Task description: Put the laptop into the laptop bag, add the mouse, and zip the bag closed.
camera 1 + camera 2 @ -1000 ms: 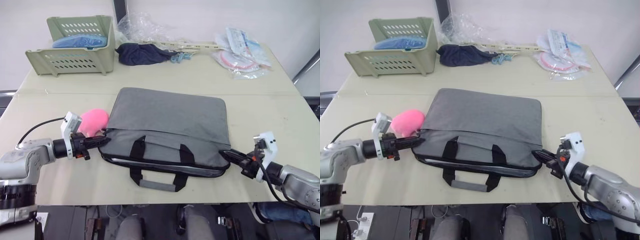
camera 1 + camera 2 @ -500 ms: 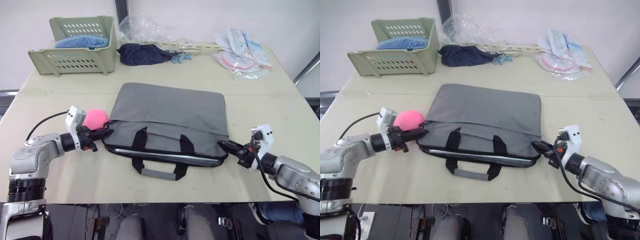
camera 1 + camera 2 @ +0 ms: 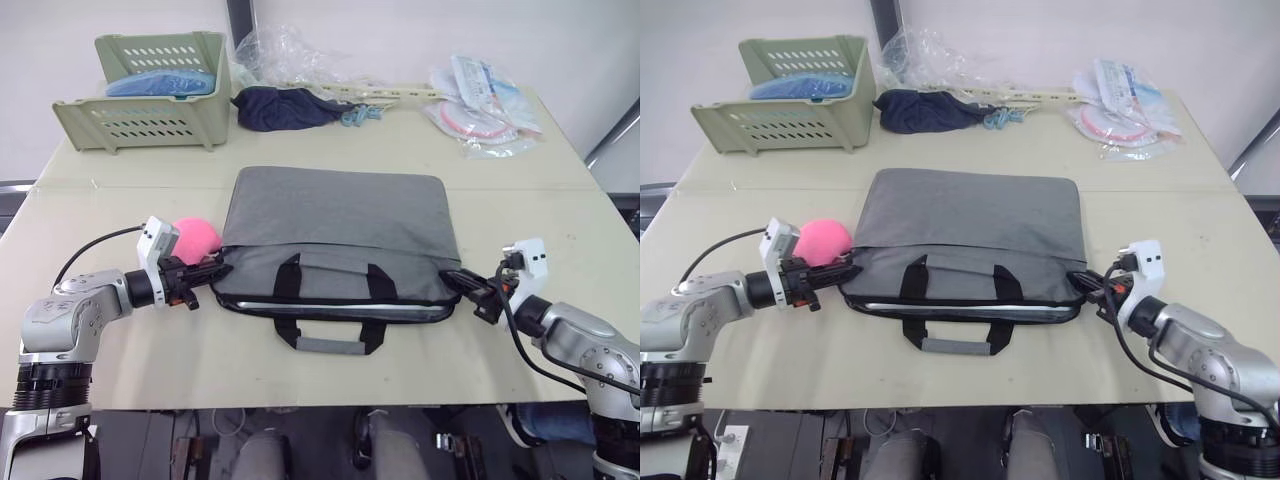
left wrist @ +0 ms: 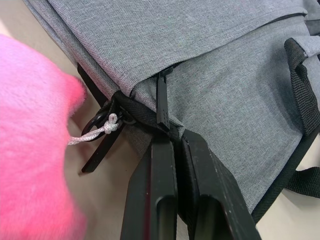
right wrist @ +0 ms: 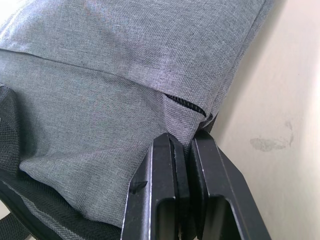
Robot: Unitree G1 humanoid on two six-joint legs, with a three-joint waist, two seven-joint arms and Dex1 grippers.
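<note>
A: Left gripper [image 4: 172, 137] state?
B: Fingers pressed together on the grey laptop bag [image 3: 335, 225] at its left end corner, pinching the fabric just below the zip pull. A second pull with a pale cord hangs beside the fingertips.

A: Right gripper [image 5: 186, 140]?
B: Clamped narrow on the bag's right end corner, where the zip line ends just above its tips.

A: Between the two?
B: The bag lies flat on the table [image 3: 300, 380], black handles [image 3: 330, 345] on the near side. A silver edge shows along the near opening [image 3: 330, 312]; whether that is the laptop I cannot tell.

A: Beside the left gripper?
B: The pink toy [image 3: 196, 238], touching the bag's left end.

A: Beyond?
B: Green basket [image 3: 140, 90], dark cloth [image 3: 285, 107], plastic packets [image 3: 480, 105], well past both grippers at the far edge
</note>
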